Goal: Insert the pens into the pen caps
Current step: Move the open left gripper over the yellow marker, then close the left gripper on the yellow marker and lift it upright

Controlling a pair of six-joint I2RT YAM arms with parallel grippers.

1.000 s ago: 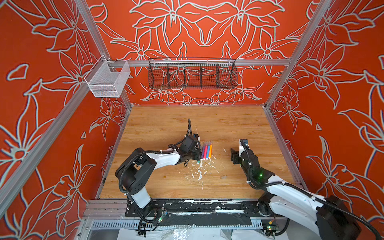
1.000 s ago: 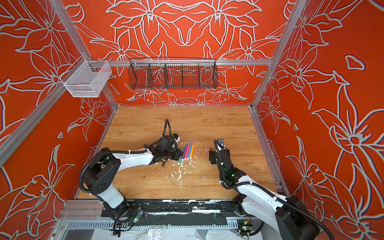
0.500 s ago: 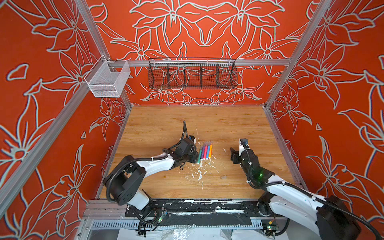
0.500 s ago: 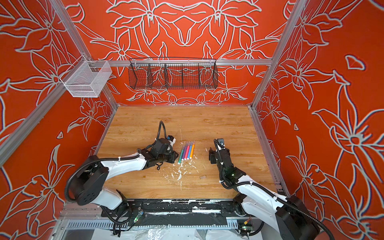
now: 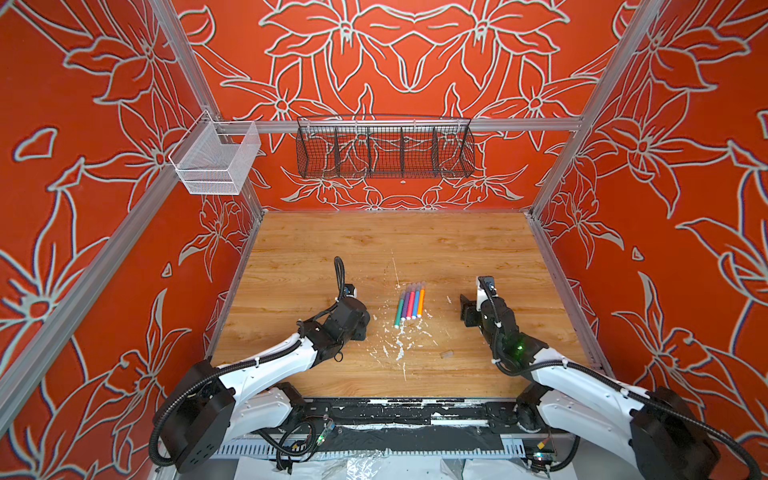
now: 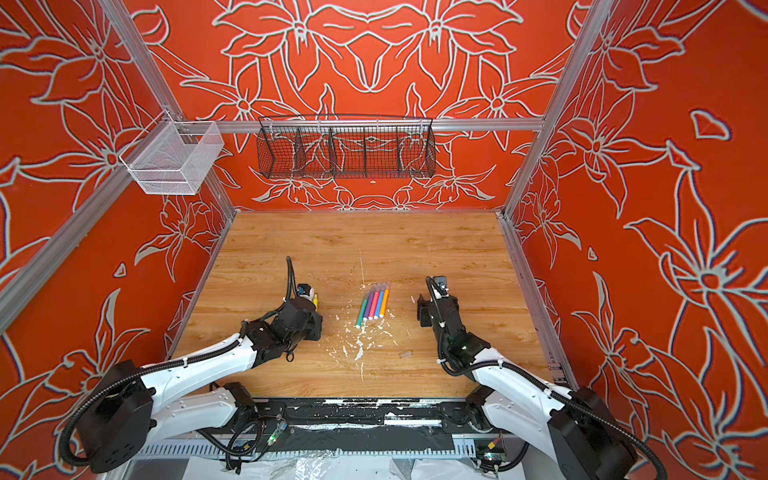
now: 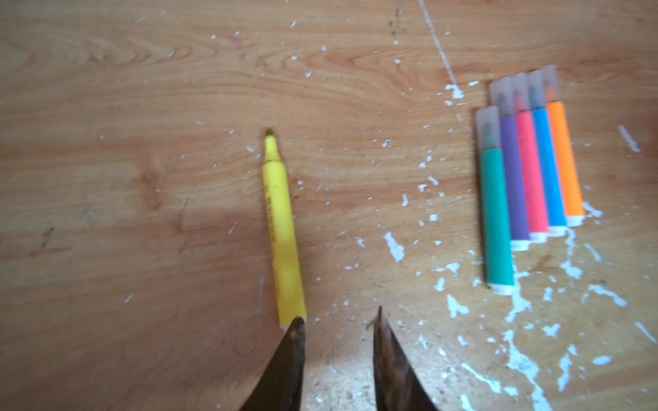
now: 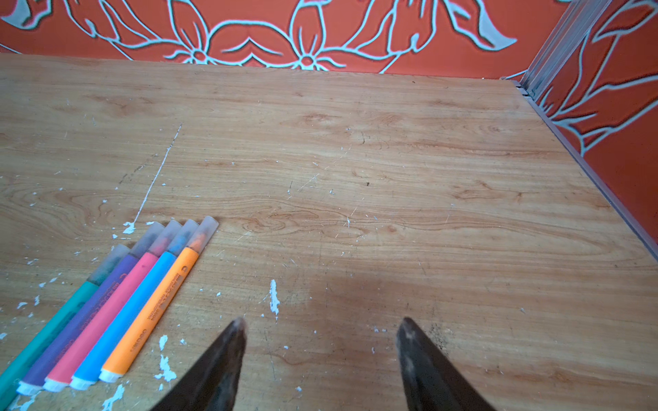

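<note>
Yellow pen (image 7: 281,227) lies uncapped ahead of left tool (image 7: 338,316)
Flat on the surface, barrel pointing straight away, rear end at one finger (image 7: 295,341); tool slightly parted, holding nothing. Right tool (image 8: 322,322) gapes empty, farther off.

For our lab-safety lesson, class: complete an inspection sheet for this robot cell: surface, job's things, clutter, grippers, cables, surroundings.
Surface: scuffed wooden tabletop.
Job's things: five capped felt-tip pens (green, purple, pink, blue, orange) in a row; uncapped yellow felt-tip pen apart; loose translucent plastic cap.
Clutter: white paint flecks.
Grippers: left gripper jaws apart, yellow pen outside them; right gripper jaws open, empty.
Cables: black corrugated cable looped above left wrist.
Surroundings: orange floral walls; black wire basket; white mesh basket.
</note>
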